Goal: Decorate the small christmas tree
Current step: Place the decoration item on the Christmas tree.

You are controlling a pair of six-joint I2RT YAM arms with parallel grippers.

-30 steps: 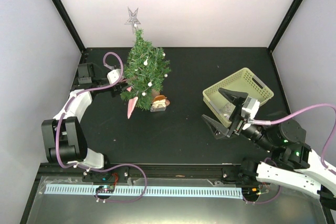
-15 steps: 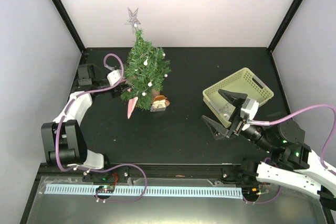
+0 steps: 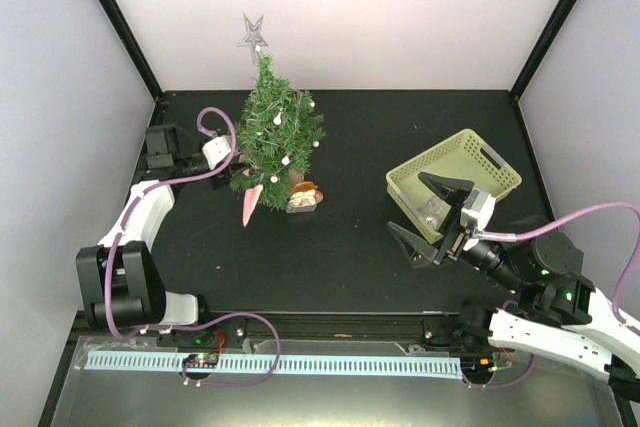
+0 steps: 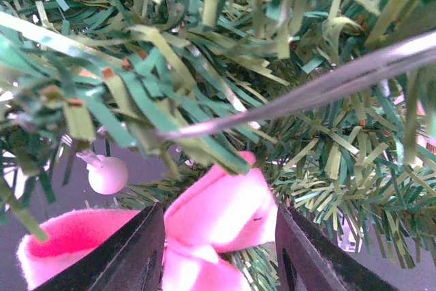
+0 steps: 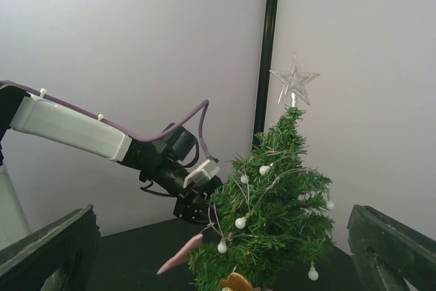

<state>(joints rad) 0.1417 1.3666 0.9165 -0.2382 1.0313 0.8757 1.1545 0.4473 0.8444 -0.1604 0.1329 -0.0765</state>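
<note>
White walls stand around a black tabletop (image 3: pixel 350 247). The small christmas tree (image 3: pixel 275 137) stands upright just left of the middle of the table. It has a clear star (image 3: pixel 252 32) on top and little white balls (image 4: pixel 107 174) on its branches. My left jaws are pushed into the tree's left side, low down. They are partly apart, and a soft pink cloth (image 4: pixel 218 216) fills the gap between them. I cannot tell if they squeeze it. My right jaws are wide apart with nothing in them, up over the near corner of a pale green basket (image 3: pixel 495 159) by the right edge.
</note>
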